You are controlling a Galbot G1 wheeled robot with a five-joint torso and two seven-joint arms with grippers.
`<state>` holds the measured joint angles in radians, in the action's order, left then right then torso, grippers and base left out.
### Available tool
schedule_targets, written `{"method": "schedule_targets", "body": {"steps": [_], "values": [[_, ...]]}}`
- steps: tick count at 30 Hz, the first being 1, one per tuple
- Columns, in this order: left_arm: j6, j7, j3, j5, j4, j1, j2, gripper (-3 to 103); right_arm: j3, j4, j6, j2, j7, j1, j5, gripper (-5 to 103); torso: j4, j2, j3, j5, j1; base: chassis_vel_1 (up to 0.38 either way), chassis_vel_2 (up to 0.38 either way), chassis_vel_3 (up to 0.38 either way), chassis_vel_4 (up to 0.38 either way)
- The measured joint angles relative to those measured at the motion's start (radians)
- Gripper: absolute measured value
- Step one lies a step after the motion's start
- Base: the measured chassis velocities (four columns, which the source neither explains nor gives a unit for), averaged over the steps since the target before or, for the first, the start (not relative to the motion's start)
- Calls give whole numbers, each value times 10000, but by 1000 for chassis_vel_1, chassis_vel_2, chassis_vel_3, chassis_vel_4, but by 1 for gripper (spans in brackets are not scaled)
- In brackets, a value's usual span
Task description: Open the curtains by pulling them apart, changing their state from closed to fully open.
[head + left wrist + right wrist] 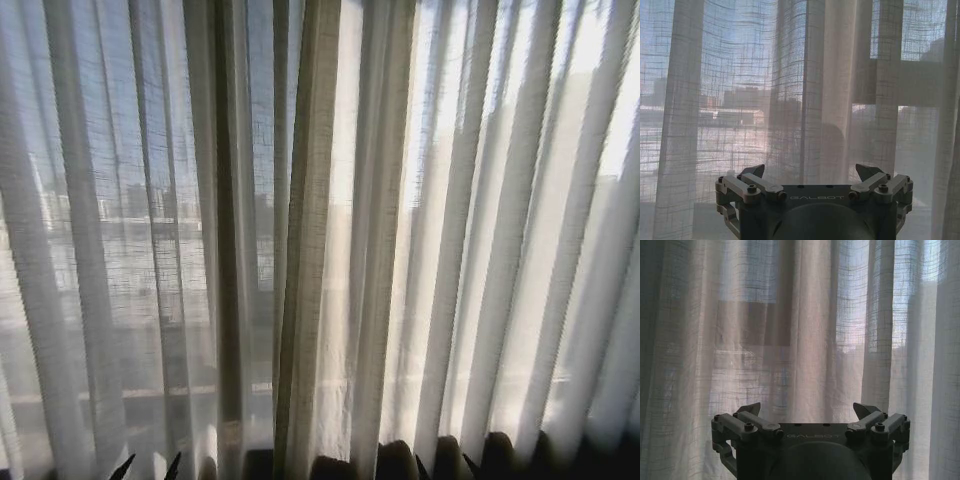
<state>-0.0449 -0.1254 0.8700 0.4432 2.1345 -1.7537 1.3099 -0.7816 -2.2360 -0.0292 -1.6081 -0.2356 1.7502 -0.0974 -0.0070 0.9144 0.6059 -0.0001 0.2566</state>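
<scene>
The curtains hang closed across the whole head view, sheer cream fabric in long vertical pleats. Two thicker beige hemmed edges meet near the middle, one overlapping the other, with no gap between them. The top and the bottom hem of the panels are cut off by the picture. Through the weave, buildings and a pale sky show only as blurred shapes, and a dark upright window frame bar stands behind the left panel, just beside the meeting edges.

At the very bottom of the head view, dark pointed tips poke up: the left gripper below the left panel and the right gripper below the right panel, most of each being cut off.

In the left wrist view the left gripper faces the fabric with its fingers spread wide, nothing between them, apart from the cloth. A crossbar and upright of the frame show as shadows behind the folds. In the right wrist view the right gripper likewise has its fingers spread wide and holds nothing, with the pleats hanging ahead of it. Each gripper body carries the raised word "GALBOT".
</scene>
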Motion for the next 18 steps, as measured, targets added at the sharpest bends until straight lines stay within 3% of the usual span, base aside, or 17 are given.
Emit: {"method": "schedule_targets", "body": {"steps": [18], "values": [[0, 16, -18, 32, -110, 82, -14, 100, 106, 241, -269, 0, -56, -90, -122, 100, 1, 0, 0, 0, 1, 52, 147, -46, -146]]}}
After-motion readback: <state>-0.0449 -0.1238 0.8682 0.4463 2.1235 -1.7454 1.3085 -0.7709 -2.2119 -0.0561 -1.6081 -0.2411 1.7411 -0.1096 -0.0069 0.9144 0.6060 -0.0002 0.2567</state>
